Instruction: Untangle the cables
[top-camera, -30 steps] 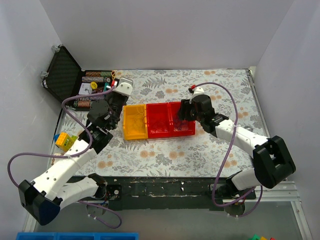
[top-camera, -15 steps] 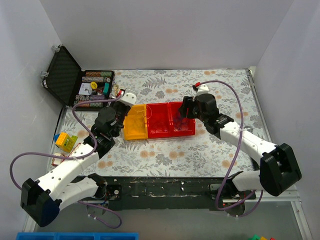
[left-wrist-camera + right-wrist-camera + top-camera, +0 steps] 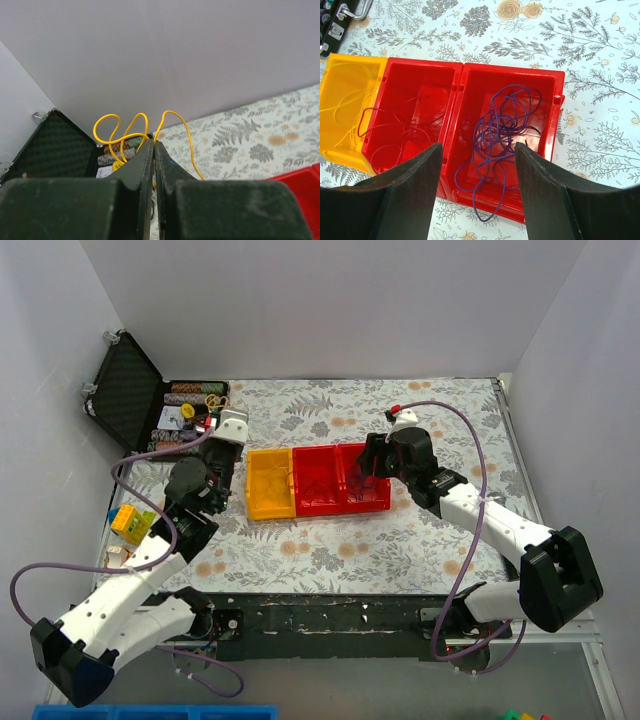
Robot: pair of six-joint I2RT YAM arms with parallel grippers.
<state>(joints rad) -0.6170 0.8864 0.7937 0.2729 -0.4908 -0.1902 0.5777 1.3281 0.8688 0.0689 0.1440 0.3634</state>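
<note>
Left clamped, right wide.
My left gripper point(image 3: 154, 145) pinches a yellow wire point(image 3: 170, 111); my right gripper point(image 3: 477, 146) gapes over purple wires point(image 3: 495, 131).

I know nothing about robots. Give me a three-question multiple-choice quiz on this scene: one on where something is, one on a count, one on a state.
1. Where does the purple wire tangle lie?
A) yellow bin
B) end red bin
C) bare table

2. How many bins stand in the row?
A) two
B) five
C) three

3. The left fingers are:
A) shut on a yellow wire
B) wide open
C) shut on a purple wire

Answers:
1 B, the purple loops sit inside that bin's walls.
2 C, the row is the yellow bin, a middle red bin and the end red bin.
3 A, the two fingers meet with the yellow loops rising from between them.
</note>
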